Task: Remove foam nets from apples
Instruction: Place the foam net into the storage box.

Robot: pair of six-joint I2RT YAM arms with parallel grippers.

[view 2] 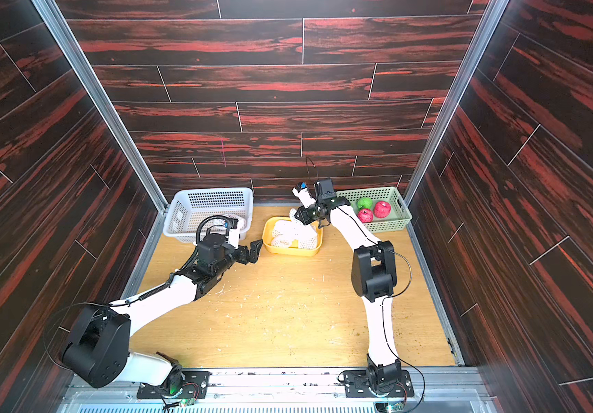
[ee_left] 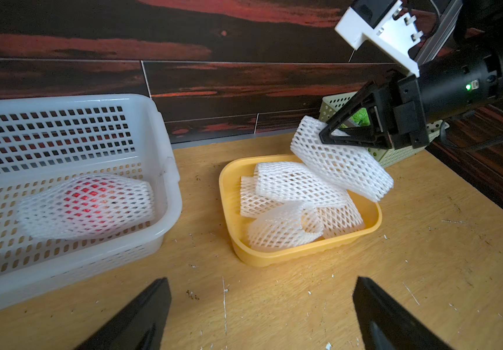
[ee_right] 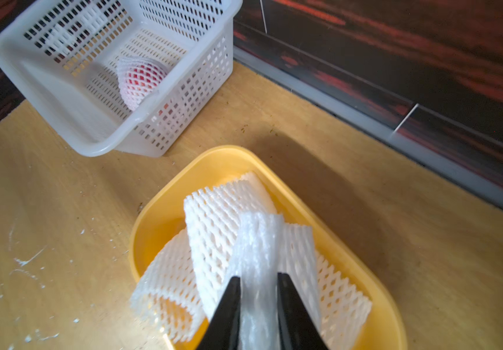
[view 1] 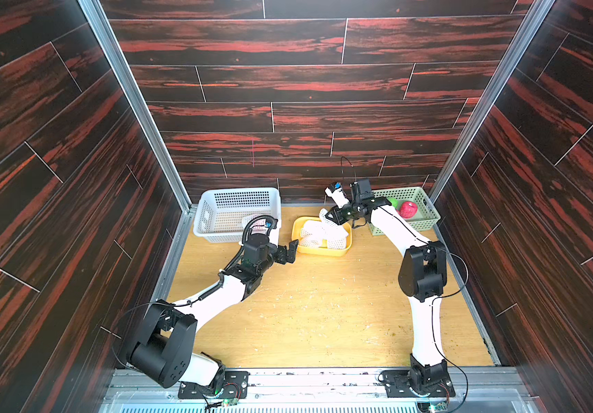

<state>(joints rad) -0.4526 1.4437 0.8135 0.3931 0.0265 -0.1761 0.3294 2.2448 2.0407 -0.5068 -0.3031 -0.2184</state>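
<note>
Your right gripper (ee_left: 326,136) has its jaws pinched nearly together on one end of a white foam mesh sleeve (ee_left: 342,165), which is empty and flattened. The sleeve hangs over the shallow yellow plastic tray (ee_left: 274,262). Its long axis slants down from the pinched end, and its free open end points down and away from the fingers. You cannot tell whether that lower end touches anything beneath it.

In the tray lie several more flattened white foam nets (ee_left: 289,181), overlapping at different angles, one of them curled into a loop.

Your left gripper (view 1: 290,252) stands with its jaws spread wide and holds nothing. It hovers over the scuffed wooden tabletop (view 1: 323,314), just beside the tray's near corner and pointing at the tray.

The white perforated plastic basket (ee_left: 169,181) sits left of the tray. In it lies a red apple wrapped in white foam mesh (ee_left: 89,203). This sleeve lies on its side on the basket floor, its long axis level, with one open end toward the wall nearest the tray.

In the pale green perforated basket (view 2: 403,211), right of the tray, sit one bare green apple (view 2: 364,203) and two bare red apples (view 2: 381,208), close together.
</note>
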